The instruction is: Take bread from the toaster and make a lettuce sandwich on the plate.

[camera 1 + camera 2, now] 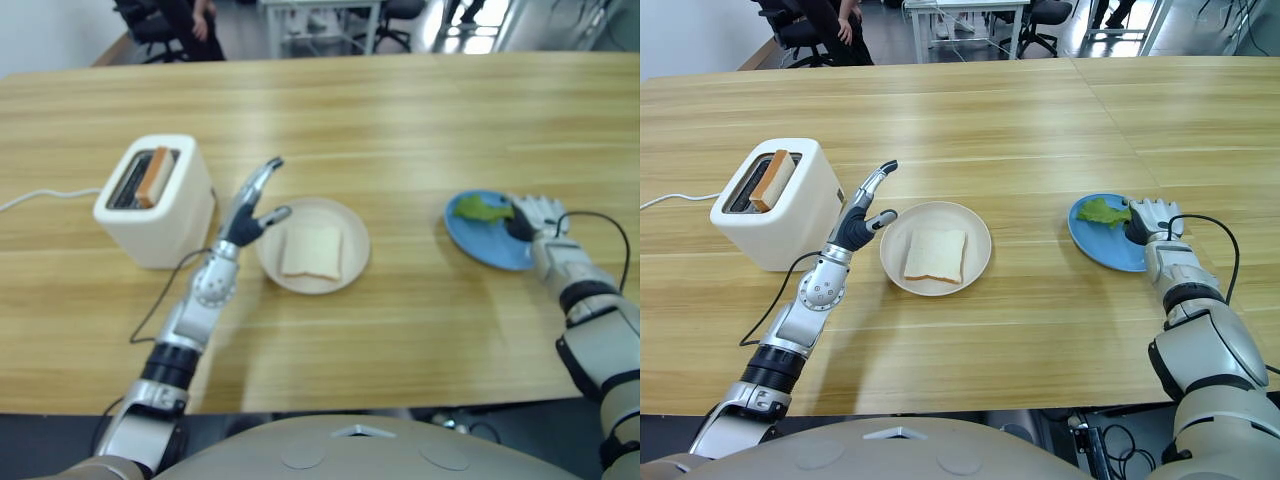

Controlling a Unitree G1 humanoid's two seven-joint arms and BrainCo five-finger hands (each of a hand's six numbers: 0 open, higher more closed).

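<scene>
pale wood table: long planks with fine lengthwise grain and a smooth, matte face; one straight seam crosses it on the far right.
left hand: grey metal and black, raised off the wood, spread wide with its fingers stretched straight and tilted upward; it holds nothing.
toaster: cream-white box with rounded corners, a smooth shell and two dark slots on top, just left of the left hand.
toast: tan slice with a brown crust, standing upright in one slot, left of and beyond the left hand.
white cord: thin and limp, trailing from the toaster away from the left hand.
cream plate: round, shallow and matte, just right of the left hand, its rim well below the outstretched fingertips.
bread slice: squarish, white and soft-crumbed with a pale crust, lying flat in the cream plate's middle, right of the left hand.
right hand: white-grey shell with a dark inner side, set over the right edge of the blue plate; whether it grips anything cannot be told.
lettuce: crinkled green leaf on the far part of the round blue plate, immediately left of the right hand, its near end meeting the hand.
black cable: thin loop arching above the wood just right of the right hand.
</scene>
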